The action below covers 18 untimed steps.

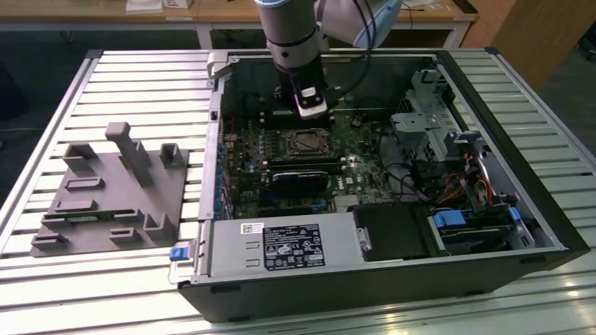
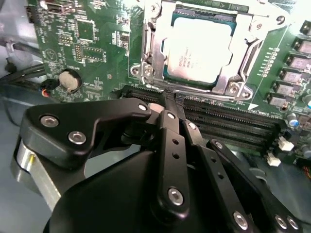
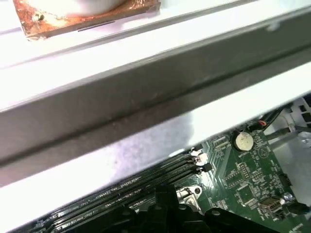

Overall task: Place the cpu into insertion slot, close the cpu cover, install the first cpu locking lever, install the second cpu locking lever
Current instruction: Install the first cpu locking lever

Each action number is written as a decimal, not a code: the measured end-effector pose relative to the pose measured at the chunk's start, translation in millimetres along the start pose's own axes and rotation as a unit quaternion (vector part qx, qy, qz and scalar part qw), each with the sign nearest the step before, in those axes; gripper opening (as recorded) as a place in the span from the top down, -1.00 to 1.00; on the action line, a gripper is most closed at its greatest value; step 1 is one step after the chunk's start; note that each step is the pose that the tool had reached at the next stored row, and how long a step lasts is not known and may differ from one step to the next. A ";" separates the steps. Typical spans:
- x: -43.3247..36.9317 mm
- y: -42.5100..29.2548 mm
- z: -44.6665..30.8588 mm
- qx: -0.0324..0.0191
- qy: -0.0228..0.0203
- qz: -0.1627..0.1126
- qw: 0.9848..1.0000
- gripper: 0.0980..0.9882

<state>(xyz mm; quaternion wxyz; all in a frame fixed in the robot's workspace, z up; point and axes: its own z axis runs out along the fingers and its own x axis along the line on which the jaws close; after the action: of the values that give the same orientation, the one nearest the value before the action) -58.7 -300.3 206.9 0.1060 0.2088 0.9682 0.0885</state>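
In the second wrist view the cpu (image 2: 197, 48), a grey metal square, lies flat in the insertion slot (image 1: 303, 143). The silver cpu cover (image 2: 151, 46) lies down around it, and the chip's face shows through its window. My gripper (image 2: 170, 100) hangs just beside the socket, over the black memory slots (image 2: 228, 126). Its black fingers (image 2: 171, 141) are pressed together with nothing between them. In the exterior view the gripper (image 1: 310, 112) hangs inside the open computer case, just behind the socket. How the locking levers stand I cannot tell.
The open computer case (image 1: 373, 279) lies on a slatted metal table. A grey plastic fixture (image 1: 112, 188) sits at the exterior view's left. A coin battery (image 2: 69, 80) sits on the green board. Drive cages and cables (image 1: 447, 160) crowd the exterior view's right.
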 end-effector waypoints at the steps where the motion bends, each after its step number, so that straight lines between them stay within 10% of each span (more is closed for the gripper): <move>1: -0.3 0.4 -1.9 0.000 0.000 0.000 1.000 0.98; 10: -0.9 1.2 -5.2 0.000 0.001 0.000 1.000 0.98; 18: -7.8 3.3 -2.5 0.018 0.036 0.005 0.999 0.98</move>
<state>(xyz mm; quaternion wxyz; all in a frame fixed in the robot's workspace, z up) -51.1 -301.0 211.3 0.0664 0.2122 0.9717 0.0792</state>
